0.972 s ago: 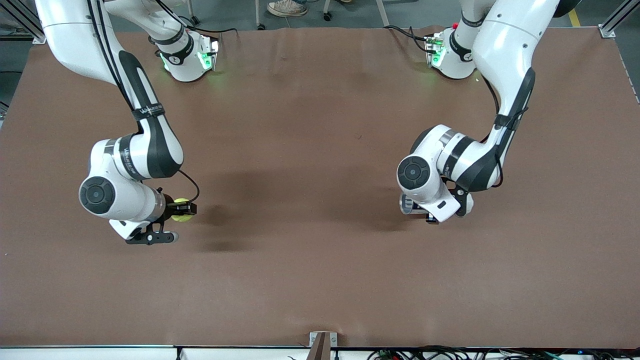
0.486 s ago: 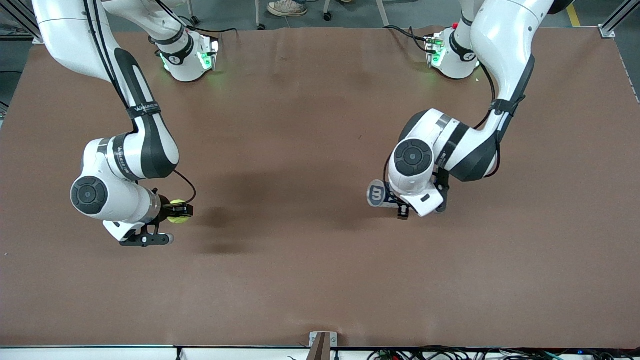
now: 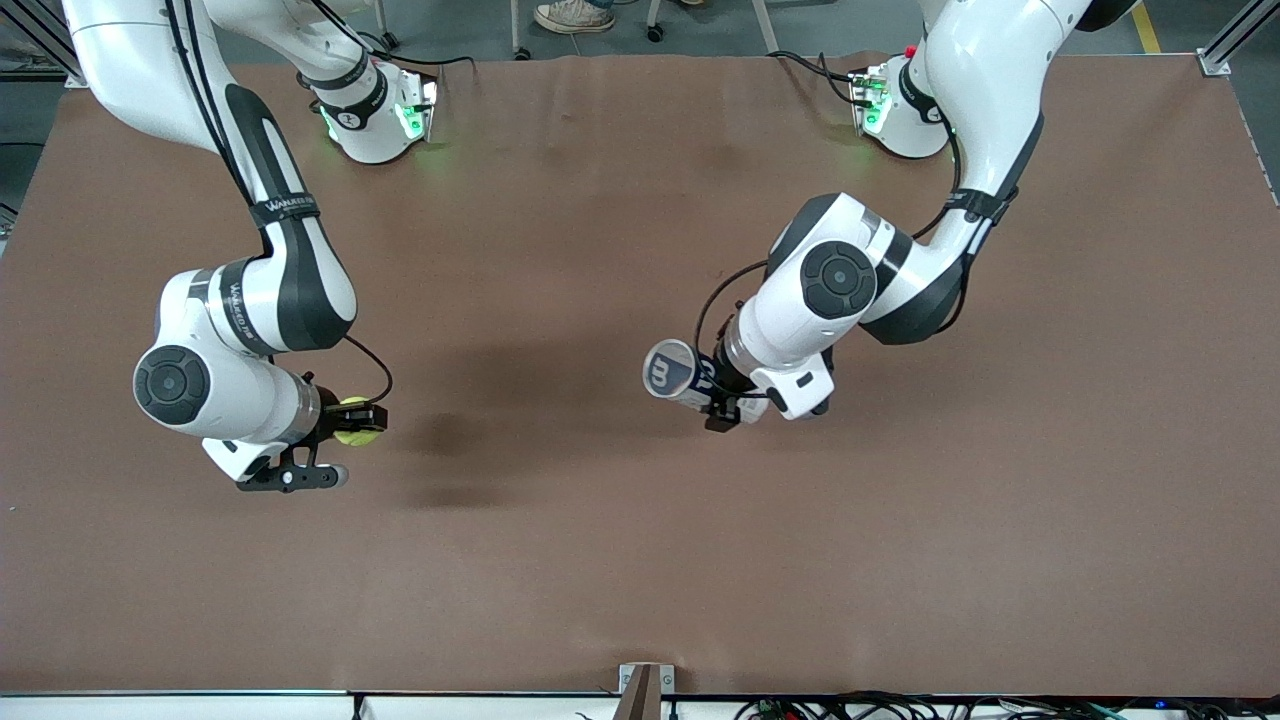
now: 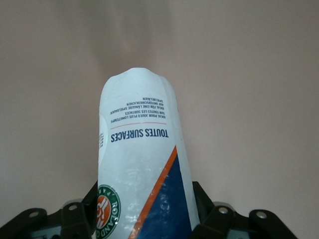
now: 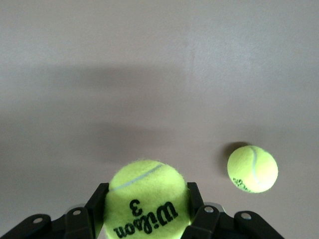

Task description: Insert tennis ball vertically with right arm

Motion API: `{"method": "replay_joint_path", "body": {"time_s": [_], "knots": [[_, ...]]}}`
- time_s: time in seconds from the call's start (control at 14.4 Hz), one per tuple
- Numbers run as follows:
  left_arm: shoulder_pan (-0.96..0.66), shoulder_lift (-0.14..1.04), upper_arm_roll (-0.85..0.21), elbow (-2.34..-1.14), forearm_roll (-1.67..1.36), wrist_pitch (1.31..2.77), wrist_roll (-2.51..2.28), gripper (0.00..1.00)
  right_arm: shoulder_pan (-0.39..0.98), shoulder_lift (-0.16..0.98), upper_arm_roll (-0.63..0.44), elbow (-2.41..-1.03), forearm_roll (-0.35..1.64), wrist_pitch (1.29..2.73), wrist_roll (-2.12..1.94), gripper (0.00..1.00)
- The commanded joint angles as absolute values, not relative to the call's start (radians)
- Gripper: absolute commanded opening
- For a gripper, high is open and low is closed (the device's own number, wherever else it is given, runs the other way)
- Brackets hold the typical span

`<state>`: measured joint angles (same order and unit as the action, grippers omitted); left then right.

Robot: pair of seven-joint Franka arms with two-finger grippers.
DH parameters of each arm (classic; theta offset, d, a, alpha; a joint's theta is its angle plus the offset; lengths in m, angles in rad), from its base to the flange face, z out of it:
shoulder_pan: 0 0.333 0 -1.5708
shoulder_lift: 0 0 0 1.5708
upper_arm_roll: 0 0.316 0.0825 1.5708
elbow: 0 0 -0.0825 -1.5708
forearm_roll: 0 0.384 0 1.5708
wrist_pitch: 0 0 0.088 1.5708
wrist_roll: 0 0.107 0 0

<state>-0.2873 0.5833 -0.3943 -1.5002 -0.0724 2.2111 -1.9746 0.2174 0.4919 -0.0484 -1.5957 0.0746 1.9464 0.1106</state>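
Read the front view as a dial, with 12 at the robots' bases and the hub at the middle of the brown table (image 3: 600, 560). The right arm comes down from its base near 11 o'clock. The right gripper (image 3: 360, 425) hangs over the table at about 9 o'clock. Its fingers (image 5: 195, 199) are clamped on a yellow tennis ball (image 3: 358, 421), which is held off the surface. The right wrist view shows black print on that ball's felt. It also shows a second tennis ball (image 5: 252, 169) lying on the table below, well apart from the held one.

The left arm reaches in from its base near 1 o'clock. The left gripper (image 3: 722, 402) is over the table just off the hub, toward 4 o'clock. It is closed around a white and blue ball can (image 3: 678, 373). The can's round end sticks out of the gripper toward 10 o'clock.
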Motion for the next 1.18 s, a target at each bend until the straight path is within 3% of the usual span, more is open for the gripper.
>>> {"method": "replay_joint_path", "body": {"time_s": [0.0,0.49,0.69,1.11], "knots": [[-0.307,0.615,-0.410,-1.465,-0.136,2.278,-1.956,0.72,0.261,0.456,-0.044,-1.600,0.081,1.895,0.228,0.42],[-0.347,0.669,-0.429,-1.453,-0.244,2.480,-1.947,0.72,0.417,0.355,-0.043,-1.600,0.089,1.770,0.532,0.42],[-0.351,0.704,-0.437,-1.460,-0.275,2.588,-1.911,0.72,0.440,0.295,-0.043,-1.592,0.227,1.730,0.633,0.42],[-0.379,0.779,-0.471,-1.459,-0.284,2.634,-1.881,0.72,0.465,0.294,-0.044,-1.433,0.382,1.741,0.897,0.42]]}}
